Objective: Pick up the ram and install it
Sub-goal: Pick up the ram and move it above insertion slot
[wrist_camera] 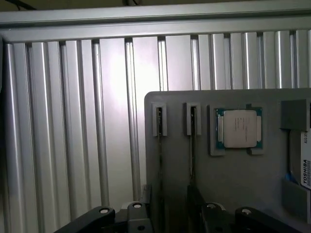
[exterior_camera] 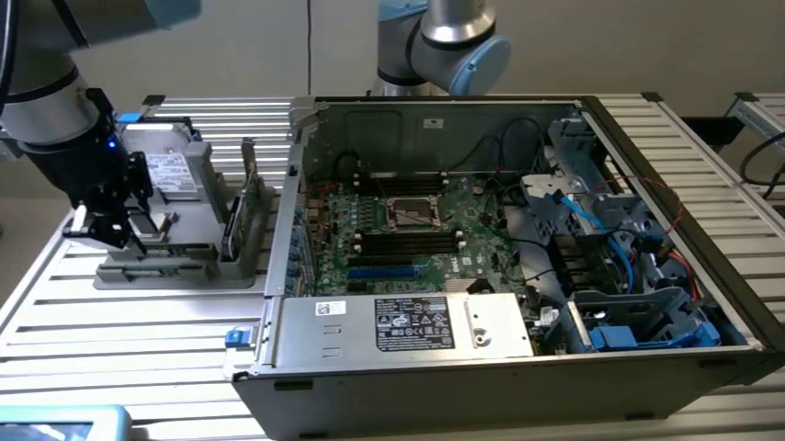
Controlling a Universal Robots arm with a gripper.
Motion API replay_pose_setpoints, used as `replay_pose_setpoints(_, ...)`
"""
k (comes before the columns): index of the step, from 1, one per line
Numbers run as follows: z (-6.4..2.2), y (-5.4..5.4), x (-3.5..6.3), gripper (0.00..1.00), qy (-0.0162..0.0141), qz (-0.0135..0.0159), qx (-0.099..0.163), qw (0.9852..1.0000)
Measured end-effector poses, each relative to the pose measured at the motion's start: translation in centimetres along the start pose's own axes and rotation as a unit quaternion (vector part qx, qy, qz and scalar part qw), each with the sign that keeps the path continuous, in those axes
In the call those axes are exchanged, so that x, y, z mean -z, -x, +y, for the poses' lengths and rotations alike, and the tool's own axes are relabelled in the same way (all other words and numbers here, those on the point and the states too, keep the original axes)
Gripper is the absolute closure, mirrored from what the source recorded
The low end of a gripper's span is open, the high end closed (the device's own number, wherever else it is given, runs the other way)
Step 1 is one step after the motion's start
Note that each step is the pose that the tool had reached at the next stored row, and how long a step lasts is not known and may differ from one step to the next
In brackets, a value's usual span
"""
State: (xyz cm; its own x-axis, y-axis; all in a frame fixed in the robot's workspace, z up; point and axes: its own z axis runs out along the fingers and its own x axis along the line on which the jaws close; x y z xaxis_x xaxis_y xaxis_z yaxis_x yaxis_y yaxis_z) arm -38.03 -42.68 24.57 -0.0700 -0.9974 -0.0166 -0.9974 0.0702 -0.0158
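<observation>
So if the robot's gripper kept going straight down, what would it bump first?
Most likely the grey parts holder right under the gripper. Depth is unclear, so a part standing in it could come first.

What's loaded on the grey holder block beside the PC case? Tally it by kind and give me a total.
CPU chip: 1
Hard drive: 1
Circuit boards standing on edge in slots: 3
Total: 5
</observation>
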Motion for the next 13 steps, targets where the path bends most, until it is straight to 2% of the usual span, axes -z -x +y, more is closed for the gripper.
replay_pose_setpoints(6, -0.13, -0.6, -1.09, 0.58, 0.0004, -0.0004, 0.000, 1.0000)
replay_pose_setpoints(13, -0.34, -0.6, -2.36, 0.58, 0.0005, -0.0007, 0.000, 1.0000)
